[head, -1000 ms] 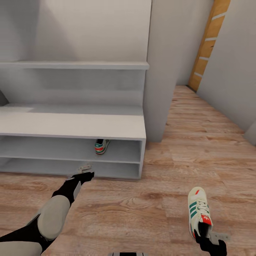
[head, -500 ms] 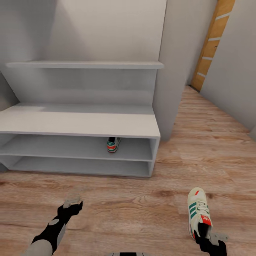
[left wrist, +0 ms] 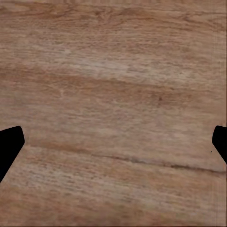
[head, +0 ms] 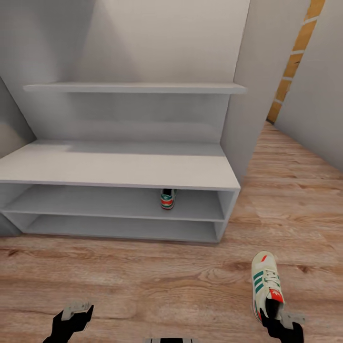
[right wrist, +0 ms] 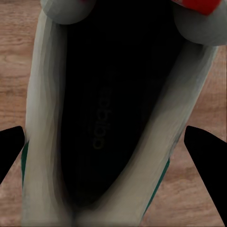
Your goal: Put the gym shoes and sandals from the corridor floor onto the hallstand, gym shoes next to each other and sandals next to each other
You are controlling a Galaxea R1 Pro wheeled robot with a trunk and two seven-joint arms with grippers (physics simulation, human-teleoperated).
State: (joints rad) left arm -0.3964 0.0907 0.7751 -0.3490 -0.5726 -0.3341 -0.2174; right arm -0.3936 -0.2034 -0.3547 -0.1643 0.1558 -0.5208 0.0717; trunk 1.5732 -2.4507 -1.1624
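One cream-white gym shoe [head: 267, 282] with green stripes hangs low over the corridor floor [head: 157, 281], toe pointing away from me. My right gripper [head: 277, 316] is shut on its heel. In the right wrist view the shoe's dark opening [right wrist: 109, 113] lies between the two fingers of the right gripper [right wrist: 113, 151]. The other gym shoe [head: 167, 198] stands on the upper low shelf of the hallstand [head: 119, 166], under the bench top's right part. My left gripper [head: 76, 308] hovers open and empty over bare planks; its fingertips [left wrist: 10, 142] stand far apart. The sandals are out of view.
A pale grey wall panel [head: 247, 95] rises at the hallstand's right end, with open floor running past it to the right. A floating shelf [head: 138, 87] hangs above the bench top. An orange-brown door frame [head: 295, 57] stands far back right.
The whole view has shifted, so the hallstand sits further right. My left arm has pulled back from the rack's low shelf to the picture's bottom edge. The right gripper keeps the shoe.
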